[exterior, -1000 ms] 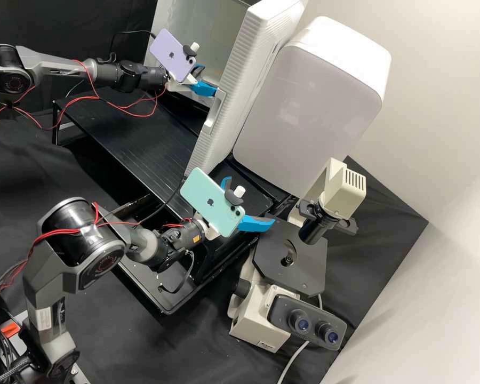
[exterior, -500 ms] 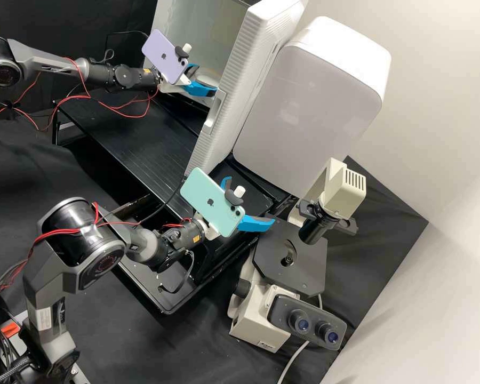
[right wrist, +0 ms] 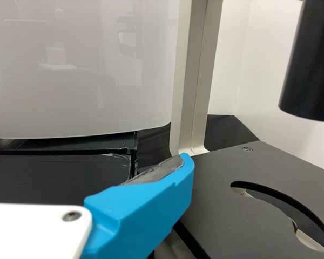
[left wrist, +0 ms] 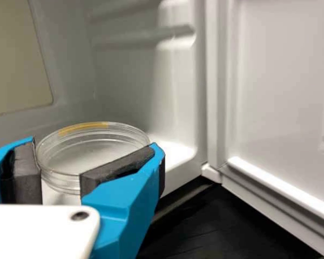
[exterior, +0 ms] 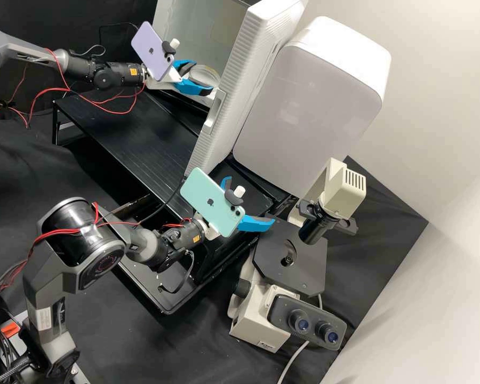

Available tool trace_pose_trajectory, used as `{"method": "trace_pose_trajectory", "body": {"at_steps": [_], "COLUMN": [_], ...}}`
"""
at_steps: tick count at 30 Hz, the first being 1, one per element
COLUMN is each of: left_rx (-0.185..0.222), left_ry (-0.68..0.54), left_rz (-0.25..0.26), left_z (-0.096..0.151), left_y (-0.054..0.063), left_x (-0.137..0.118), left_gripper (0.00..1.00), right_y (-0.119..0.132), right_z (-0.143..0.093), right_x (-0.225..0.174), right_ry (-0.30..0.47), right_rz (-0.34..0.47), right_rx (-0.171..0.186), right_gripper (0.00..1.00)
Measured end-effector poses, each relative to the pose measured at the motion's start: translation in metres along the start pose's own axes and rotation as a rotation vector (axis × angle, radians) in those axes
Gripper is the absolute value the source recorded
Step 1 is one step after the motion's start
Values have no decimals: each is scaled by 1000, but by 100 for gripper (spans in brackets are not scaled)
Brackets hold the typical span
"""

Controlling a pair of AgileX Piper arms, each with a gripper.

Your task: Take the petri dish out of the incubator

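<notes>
left gripper (left wrist: 86, 159) squeezes the clear petri dish (left wrist: 89, 145) | dish is at the incubator's (left wrist: 167, 81) open front | right gripper (exterior: 256, 223) is by the microscope stage (right wrist: 270, 183) edge, open

we see the left arm stretched out far left, left gripper (exterior: 195, 81) clamped on the petri dish (left wrist: 86, 145). right arm bent at near left, right gripper (exterior: 252, 213) spread apart.

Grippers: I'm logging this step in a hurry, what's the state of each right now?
Left gripper: closed on the petri dish.
Right gripper: open.
</notes>
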Motion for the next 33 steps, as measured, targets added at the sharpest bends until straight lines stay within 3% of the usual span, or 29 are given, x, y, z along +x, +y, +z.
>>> {"method": "trace_pose_trajectory", "body": {"at_steps": [7,13,27,33], "left_rx": [31,29,87,78], "left_ry": [-61,-94,-219,-275], "left_rz": [39,14,5,-20], "left_z": [4,4,13,20], "left_y": [0,-16,-50,-68], "left_x": [-30,-54,-127,-152], "left_gripper": [0,0,0,0], "right_y": [0,0,0,0], "right_z": [0,0,0,0], "right_x": [0,0,0,0], "right_ry": [0,0,0,0], "right_rz": [0,0,0,0], "right_rx": [0,0,0,0], "right_gripper": [100,100,100,100]}}
